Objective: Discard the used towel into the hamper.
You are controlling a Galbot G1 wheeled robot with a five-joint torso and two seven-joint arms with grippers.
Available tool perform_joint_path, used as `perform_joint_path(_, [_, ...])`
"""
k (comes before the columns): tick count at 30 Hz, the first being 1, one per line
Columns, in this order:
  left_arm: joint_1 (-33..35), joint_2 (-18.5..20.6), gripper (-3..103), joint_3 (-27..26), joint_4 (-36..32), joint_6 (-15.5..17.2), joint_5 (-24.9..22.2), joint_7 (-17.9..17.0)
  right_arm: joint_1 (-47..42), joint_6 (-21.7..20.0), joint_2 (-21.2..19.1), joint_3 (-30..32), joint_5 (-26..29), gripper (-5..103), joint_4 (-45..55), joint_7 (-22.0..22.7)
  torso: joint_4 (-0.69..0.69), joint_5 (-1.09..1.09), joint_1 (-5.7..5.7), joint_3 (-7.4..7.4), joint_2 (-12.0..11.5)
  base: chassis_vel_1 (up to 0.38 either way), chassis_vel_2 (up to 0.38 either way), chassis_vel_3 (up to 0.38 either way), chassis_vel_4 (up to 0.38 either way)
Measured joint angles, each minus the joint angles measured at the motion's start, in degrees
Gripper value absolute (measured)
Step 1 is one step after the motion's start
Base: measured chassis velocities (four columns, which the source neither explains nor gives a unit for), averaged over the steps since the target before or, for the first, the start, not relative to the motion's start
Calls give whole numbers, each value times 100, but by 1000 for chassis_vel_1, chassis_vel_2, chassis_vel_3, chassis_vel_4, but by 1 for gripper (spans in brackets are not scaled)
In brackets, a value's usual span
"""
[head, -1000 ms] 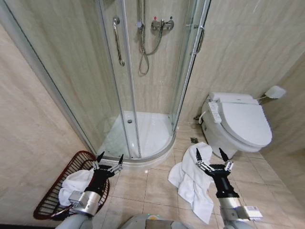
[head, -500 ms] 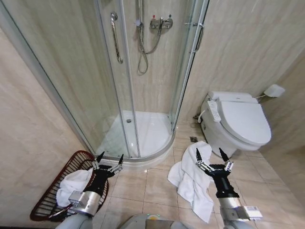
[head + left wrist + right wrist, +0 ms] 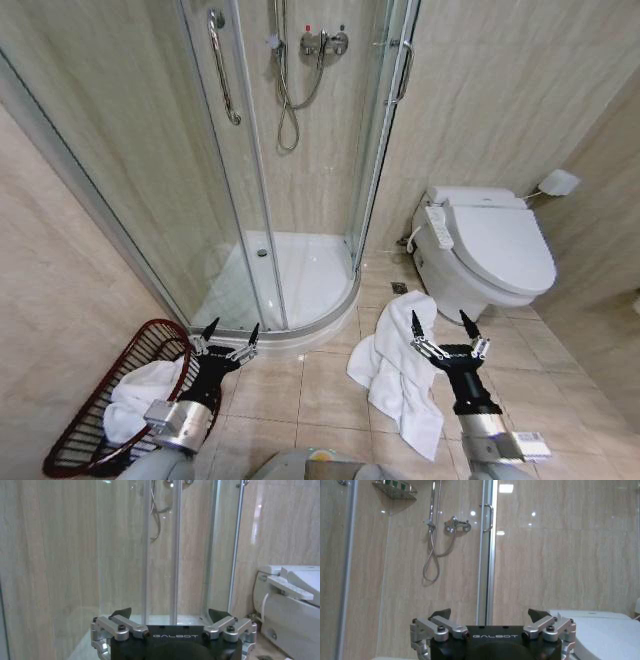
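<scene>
The left gripper (image 3: 229, 336) is held low in front of the robot with its fingers spread wide and nothing between them. In the head view it hangs over the tiled floor (image 3: 320, 390), just beside the rim of the hamper (image 3: 70, 430) and near the curved threshold of the shower cubicle (image 3: 300, 290). In its own wrist view the left gripper (image 3: 170, 613) points at the glass shower doors, both finger tips apart and bare.

The right gripper (image 3: 441, 330) is held at a matching height on the other side, likewise gaping and gripping nothing. In the head view it sits in front of the used towel (image 3: 400, 375), but whether it touches the cloth cannot be told. Its wrist view shows the right gripper (image 3: 490, 613) facing the shower wall and the door handle, tips apart.

The used towel lies crumpled on the floor tiles between the shower's curved edge and the toilet (image 3: 485, 250), near the toilet's base. The hamper, a dark reddish-brown wire basket, stands on the floor against the left wall (image 3: 50, 290), beside the shower's outer corner, well apart from the used towel. A second white towel (image 3: 135, 400) is bunched inside the hamper.
</scene>
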Motion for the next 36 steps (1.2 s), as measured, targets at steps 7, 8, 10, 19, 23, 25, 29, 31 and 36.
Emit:
perform_joint_path(7, [0,0,100,0,0,0,0,0,0,0,0,0,0,100,0,0,0,0,6,9,17,-77,-79,86,81])
perform_joint_path(8, [0,0,100,0,0,0,0,0,0,0,0,0,0,100,0,0,0,0,6,9,17,-159,-141,132,131])
perform_joint_path(10, [0,1,100,1,0,0,0,0,0,0,0,0,0,100,0,0,0,0,9,13,22,-169,-190,179,160])
perform_joint_path(19, [0,0,100,1,0,0,0,0,0,0,0,1,0,100,0,0,0,1,14,21,35,-241,-235,240,227])
perform_joint_path(23, [0,-1,100,2,0,0,0,0,0,0,-1,2,0,100,0,0,1,2,15,23,39,-272,-281,271,285])
perform_joint_path(25, [0,-1,100,3,0,0,0,1,0,-1,-1,4,0,100,0,0,-1,5,17,25,40,-269,-227,216,269])
perform_joint_path(29, [0,-1,100,2,0,0,0,1,0,0,-2,5,0,100,0,0,1,4,15,22,36,-128,-139,162,92])
perform_joint_path(31, [0,-1,100,2,0,0,0,1,0,0,-1,5,0,100,0,0,1,2,10,14,25,-2,-52,49,31])
perform_joint_path(36, [0,1,100,0,0,0,1,0,0,0,1,0,0,100,0,0,-2,-2,-22,-35,-57,96,42,-67,-11])
